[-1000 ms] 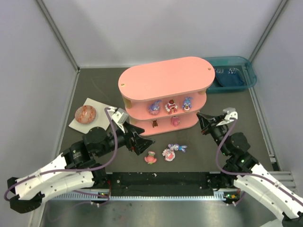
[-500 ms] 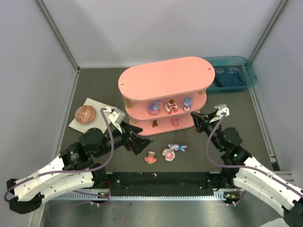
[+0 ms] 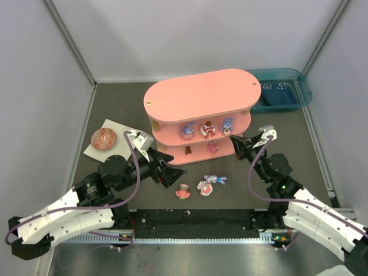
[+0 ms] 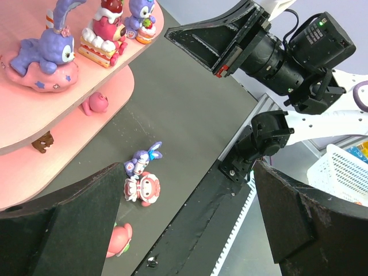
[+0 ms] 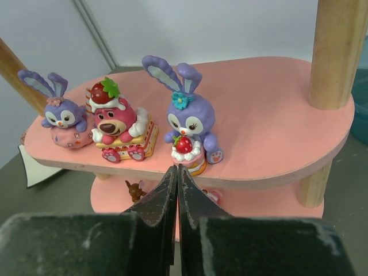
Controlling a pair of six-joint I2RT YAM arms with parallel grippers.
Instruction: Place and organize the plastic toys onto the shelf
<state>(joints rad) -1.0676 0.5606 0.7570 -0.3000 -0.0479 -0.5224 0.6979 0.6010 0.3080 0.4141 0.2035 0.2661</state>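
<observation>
Right arm has swung in toward the shelf (image 3: 198, 95) over the last second, and the right gripper (image 3: 234, 144) now points at the right end of the middle tier; the left arm has barely shifted. Right gripper: fingers pressed together, nothing between them, tips just in front of the tier edge and below the strawberry bunny (image 5: 187, 123). On the same tier, going left in the right wrist view, stand the bear on cake (image 5: 118, 129) and then the bunny on cushion (image 5: 60, 118); all three are upright. The bottom tier holds a small brown figure (image 3: 188, 150) and a pink figure (image 3: 213, 147), apart from each other. Three toys lie on the table (image 3: 115, 103) in front of the shelf: a pink round toy (image 3: 183, 192), a pink-white figurine (image 3: 204, 187) and a lying purple bunny (image 3: 215, 180), the last two touching. Left gripper (image 3: 171, 175): jaws wide apart, empty, high over the table just left of the loose toys and pointing nearly level over them toward the right arm. A teal bin (image 3: 287, 86) sits behind the shelf's right end. A speckled ball (image 3: 104, 138) rests on a white plate (image 3: 118, 150) at the left.
</observation>
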